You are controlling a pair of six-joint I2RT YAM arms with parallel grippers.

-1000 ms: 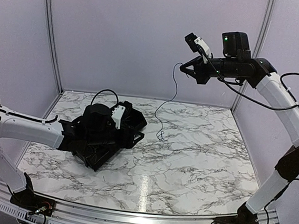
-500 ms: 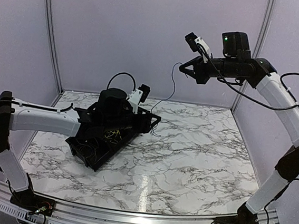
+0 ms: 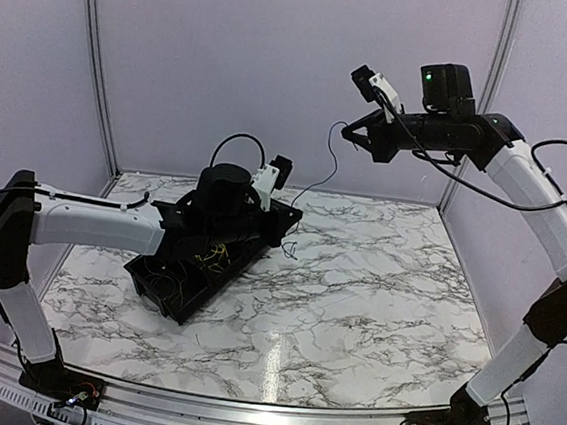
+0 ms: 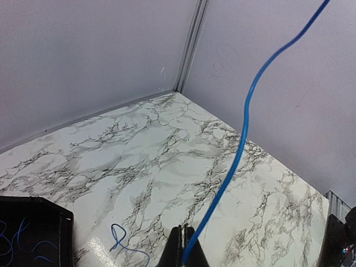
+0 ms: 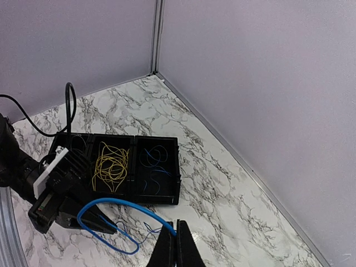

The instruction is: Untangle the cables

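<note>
Since a second ago, the left arm (image 3: 92, 222) has been swung from over the tray (image 5: 157, 137) to its far end. The left jaws have been closed on the blue cable (image 4: 243, 132), which earlier hung loose to the table (image 3: 385, 303). The right jaws are held shut on the same cable high near the back wall, so the strand is drawn up between both grips. A short curled end (image 4: 119, 238) is seen beside the left jaws. Yellow cables (image 5: 111, 164) are kept in the tray's middle compartment and blue ones (image 5: 154, 167) in the next. The third is partly covered by the left arm. Open tabletop is left right of the tray as far as the side wall.
</note>
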